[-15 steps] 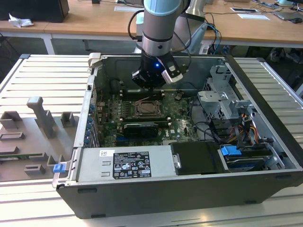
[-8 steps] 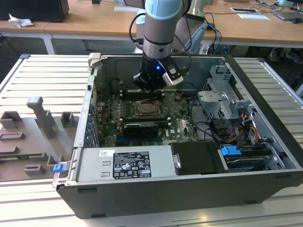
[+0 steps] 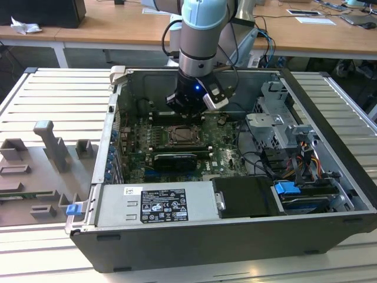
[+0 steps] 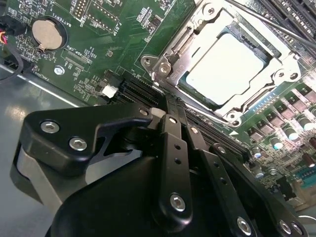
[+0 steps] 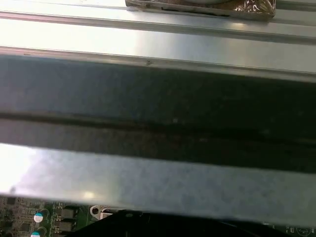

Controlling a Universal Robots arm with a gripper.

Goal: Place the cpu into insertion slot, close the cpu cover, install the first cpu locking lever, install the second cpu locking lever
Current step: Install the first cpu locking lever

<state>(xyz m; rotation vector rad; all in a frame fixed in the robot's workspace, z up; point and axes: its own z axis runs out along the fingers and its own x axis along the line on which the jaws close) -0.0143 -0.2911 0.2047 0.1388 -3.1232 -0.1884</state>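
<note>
Cpu seated in insertion slot, cpu cover closed over it, end effector clenched just beside, grasping nothing

The small flat square cpu with a pale silver face is being shown seated flat inside the square insertion slot with a silvery metal rim, which is being seen on the green board. The thin silvery metal cpu cover, a frame plate with a big square window, is being seen lying down over the chip's edges, its face showing through the window. In the exterior view the insertion slot is being seen near the case's middle.
</note>
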